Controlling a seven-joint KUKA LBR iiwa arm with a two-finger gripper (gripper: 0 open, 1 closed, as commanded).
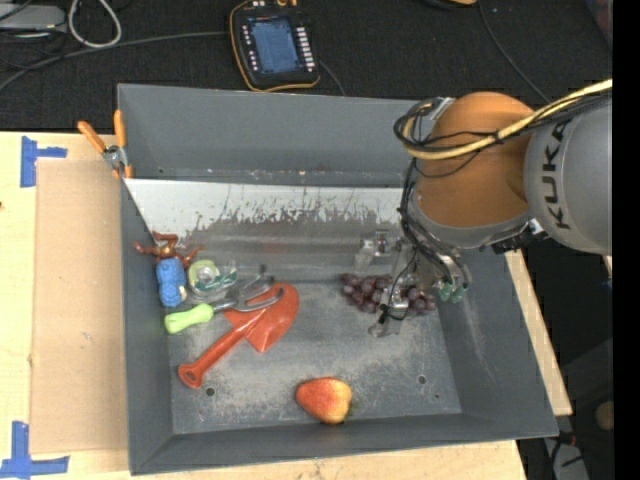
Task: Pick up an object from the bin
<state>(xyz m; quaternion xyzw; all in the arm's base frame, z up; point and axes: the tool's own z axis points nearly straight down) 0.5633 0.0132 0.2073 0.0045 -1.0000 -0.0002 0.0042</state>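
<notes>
My gripper [392, 308] hangs low in the right middle of the bin, under the orange wrist cover. Its fingers reach down onto a dark purple bunch of grapes [362, 289] that lies just left of and beneath them. Whether a grape sits between the fingers is hidden. A red-and-yellow apple [324, 399] rests near the bin's front wall, well below the gripper. An orange toy shovel [243, 333] lies diagonally left of centre.
At the bin's left side lie a blue toy [171, 282], a green handle [189, 318], a clear round thing [205, 276] and grey tongs [245, 293], close together. The arm comes in from the right over the bin's rim.
</notes>
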